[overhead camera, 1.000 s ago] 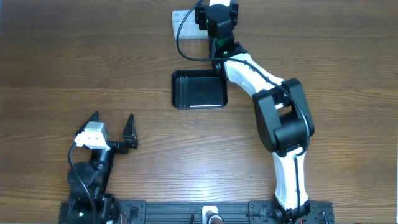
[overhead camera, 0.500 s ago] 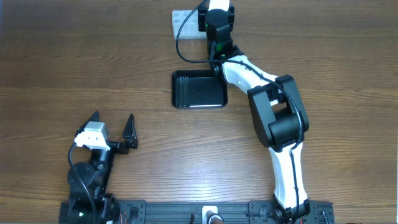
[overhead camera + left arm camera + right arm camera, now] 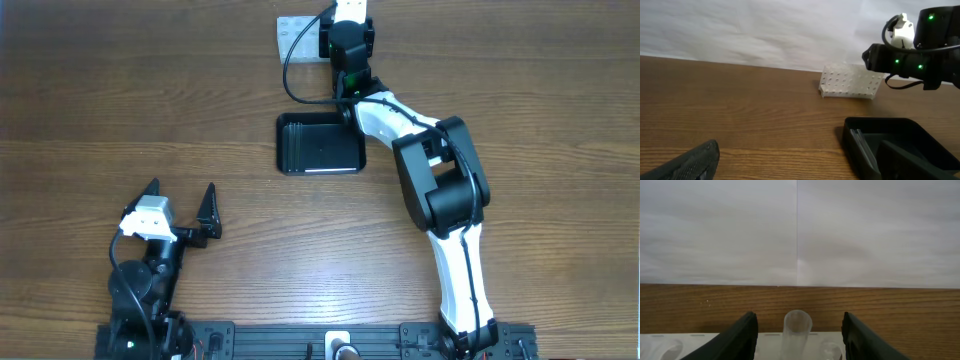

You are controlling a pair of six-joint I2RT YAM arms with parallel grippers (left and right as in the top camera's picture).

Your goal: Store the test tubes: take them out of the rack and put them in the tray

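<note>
Where right tool flanks a test tube, rack below

This looks like a robotics lab bench rather than a home or a shop; two jointed robot arms, the black left arm and the black and white right arm, stand fixed to a black rail along one edge of a wood-grain table; a loose black cable loops off the right arm's wrist, and small green lights glow on it; lab ware sits on the table, a white perforated rack with a clear test tube standing in it, and a black plastic tray nearby; behind it all there is a plain white backdrop.
</note>
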